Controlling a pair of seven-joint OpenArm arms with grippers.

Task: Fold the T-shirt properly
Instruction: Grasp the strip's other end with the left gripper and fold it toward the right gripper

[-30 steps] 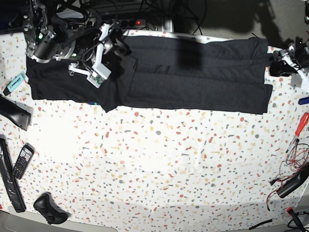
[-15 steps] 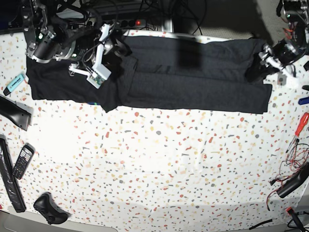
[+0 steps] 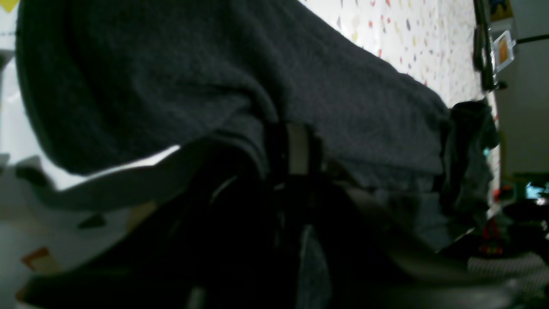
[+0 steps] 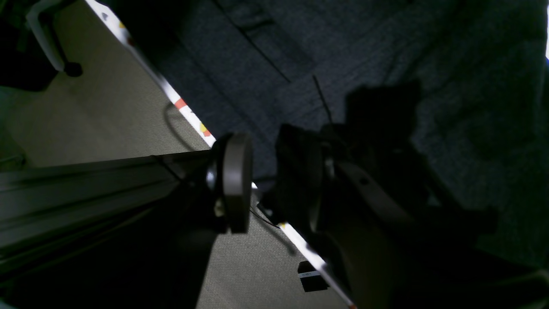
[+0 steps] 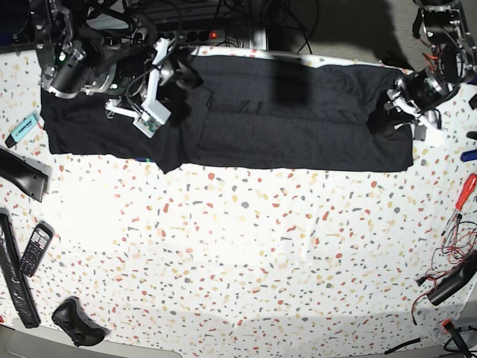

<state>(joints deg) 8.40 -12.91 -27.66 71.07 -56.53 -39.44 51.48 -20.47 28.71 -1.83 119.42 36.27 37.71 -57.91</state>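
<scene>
The black T-shirt (image 5: 298,112) lies as a long folded strip along the far side of the speckled table (image 5: 238,246). My left gripper (image 5: 393,112) sits on the shirt's right end. In the left wrist view it (image 3: 279,150) is shut on a bunched fold of the T-shirt (image 3: 214,77), which lifts off the table there. My right gripper (image 5: 181,73) is over the shirt's left part by the table's back edge. In the right wrist view it (image 4: 268,180) stands open, its fingers (image 4: 233,180) straddling the table edge beside the dark fabric (image 4: 386,56).
At the left lie a teal object (image 5: 22,128), a black bar (image 5: 21,173), a phone (image 5: 35,247) and a black controller (image 5: 74,322). At the right are a red screwdriver (image 5: 466,190) and loose cables (image 5: 455,250). A power strip (image 5: 212,34) sits behind the table.
My left arm came in from the table's right edge onto the shirt's right end and closed on the fabric, which gathered inward. The right arm has not moved.
</scene>
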